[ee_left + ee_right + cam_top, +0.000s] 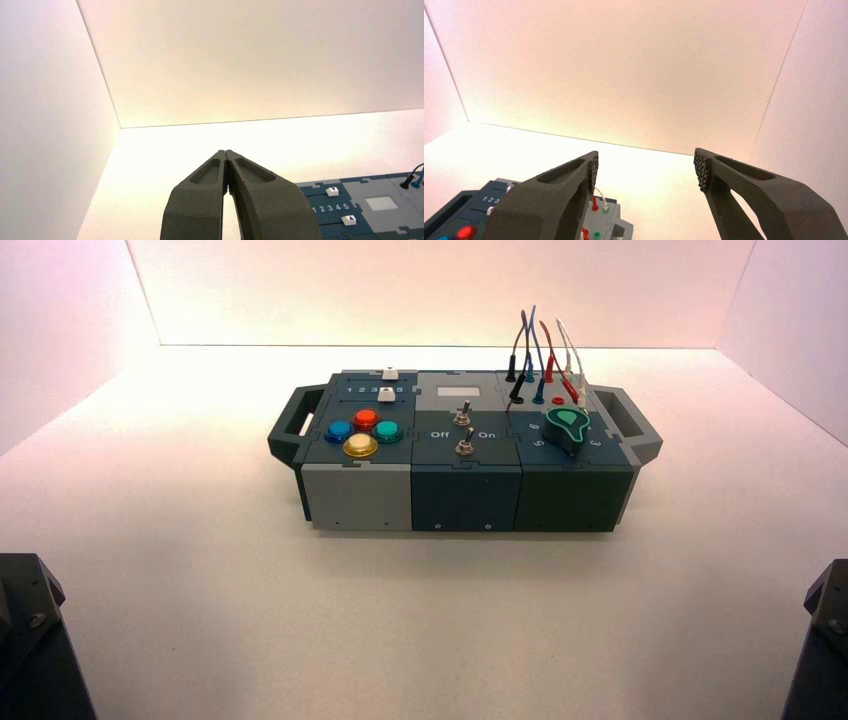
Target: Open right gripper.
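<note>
My right gripper [646, 167] is open wide and empty, held above the table short of the box's wire end; its arm shows at the lower right corner of the high view [825, 640]. My left gripper [226, 152] is shut and empty, parked short of the box's slider end; its arm shows at the lower left corner [30, 640]. The box [462, 490] stands in the middle of the table, apart from both grippers.
The box bears coloured round buttons [361, 432], two white sliders [387, 393], two toggle switches [463, 430] lettered Off and On, a green knob [567, 426], and plugged wires [540, 355]. A black handle juts from the left end and a grey one from the right. White walls enclose the table.
</note>
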